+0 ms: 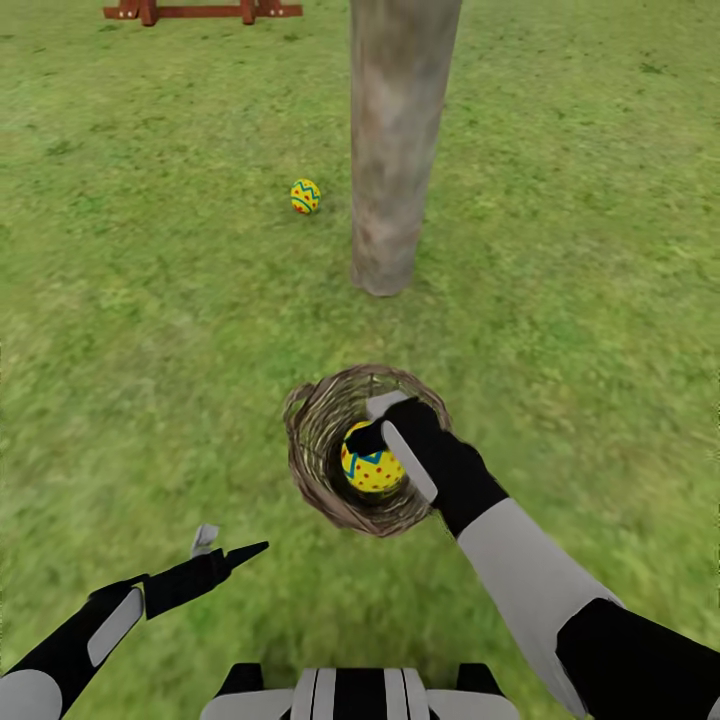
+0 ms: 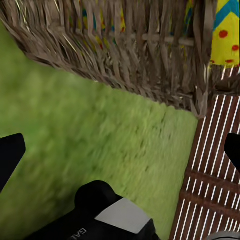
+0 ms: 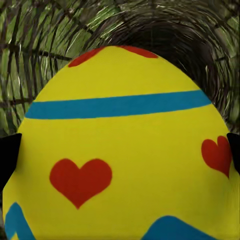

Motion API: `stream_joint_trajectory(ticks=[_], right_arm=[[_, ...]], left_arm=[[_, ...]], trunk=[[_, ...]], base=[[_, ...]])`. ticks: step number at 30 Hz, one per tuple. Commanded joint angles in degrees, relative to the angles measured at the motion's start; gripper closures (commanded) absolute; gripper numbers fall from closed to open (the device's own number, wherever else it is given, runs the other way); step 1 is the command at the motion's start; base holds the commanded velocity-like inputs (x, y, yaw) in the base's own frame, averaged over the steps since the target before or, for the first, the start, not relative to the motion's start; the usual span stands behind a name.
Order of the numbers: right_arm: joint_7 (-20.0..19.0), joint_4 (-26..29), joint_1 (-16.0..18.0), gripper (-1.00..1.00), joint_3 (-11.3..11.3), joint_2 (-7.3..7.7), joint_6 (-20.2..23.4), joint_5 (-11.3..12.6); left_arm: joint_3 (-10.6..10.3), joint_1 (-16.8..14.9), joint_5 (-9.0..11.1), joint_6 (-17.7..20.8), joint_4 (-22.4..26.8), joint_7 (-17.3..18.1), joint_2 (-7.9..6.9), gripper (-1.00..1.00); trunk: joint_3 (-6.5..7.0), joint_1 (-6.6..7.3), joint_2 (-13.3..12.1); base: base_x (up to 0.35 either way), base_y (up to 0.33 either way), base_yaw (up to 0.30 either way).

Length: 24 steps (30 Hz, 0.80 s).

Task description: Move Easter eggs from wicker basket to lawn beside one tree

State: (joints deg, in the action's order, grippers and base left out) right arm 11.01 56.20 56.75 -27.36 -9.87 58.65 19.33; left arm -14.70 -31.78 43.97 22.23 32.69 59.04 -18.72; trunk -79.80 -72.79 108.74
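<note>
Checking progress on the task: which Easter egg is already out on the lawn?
The egg on the grass just left of the tree trunk; the other visible egg sits inside the wicker basket at the right gripper.

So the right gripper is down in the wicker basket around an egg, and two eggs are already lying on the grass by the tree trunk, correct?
Not quite. The head view shows one egg on the lawn by the tree, not two. The rest holds: the right gripper is in the wicker basket around an egg.
</note>
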Motion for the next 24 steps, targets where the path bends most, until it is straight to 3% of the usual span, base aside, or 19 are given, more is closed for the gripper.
stream_joint_trajectory(ticks=[1, 24], right_arm=[[0.59, 1.72, 0.03, 1.0, 0.06, 0.02, 1.35, 0.56], [0.62, 14.8, 0.03, 1.0, 0.36, -0.13, 1.35, 0.63]], left_arm=[[-0.31, -0.03, 0.59, 0.54, 0.01, 0.02, -0.08, -1.0], [0.11, -0.03, 0.68, 0.54, 0.08, 0.02, -0.19, -1.0]], trunk=[[0.15, 0.23, -0.4], [4.28, 5.28, -9.63]], base=[[0.0, 0.0, 0.0], [-0.039, 0.0, 0.0]])
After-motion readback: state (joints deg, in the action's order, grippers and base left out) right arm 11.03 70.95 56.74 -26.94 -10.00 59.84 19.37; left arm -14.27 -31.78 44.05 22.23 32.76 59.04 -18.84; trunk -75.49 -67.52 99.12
